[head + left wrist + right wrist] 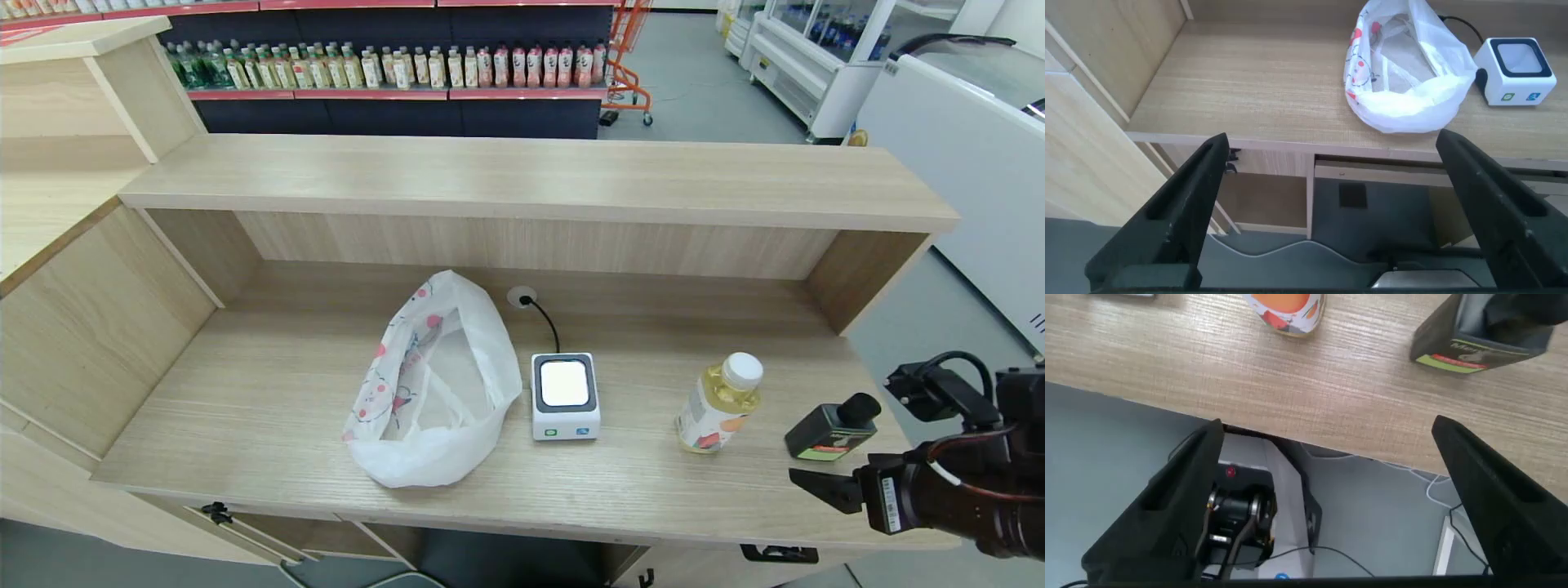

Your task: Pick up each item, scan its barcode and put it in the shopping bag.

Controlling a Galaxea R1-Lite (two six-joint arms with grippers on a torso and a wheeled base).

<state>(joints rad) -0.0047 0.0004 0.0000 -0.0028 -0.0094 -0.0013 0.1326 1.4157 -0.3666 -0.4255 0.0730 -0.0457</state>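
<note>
Two items wait on the counter (245,408) just ahead of your wide-open, empty right claw (1327,449): a dark bottle (829,429) nearest, a yellow drink bottle (718,404) farther off, toward the scanner (564,394) and shopping bag (433,392). Centre on the yellow drink bottle's body before closing. Your left claw (1333,155), also wide, hangs above the counter's edge.

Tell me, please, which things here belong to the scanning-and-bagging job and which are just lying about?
Job:
shopping bag
barcode scanner
yellow drink bottle
dark bottle

Lying about:
shelf bottles behind the counter
orange cart
white freezer
</note>
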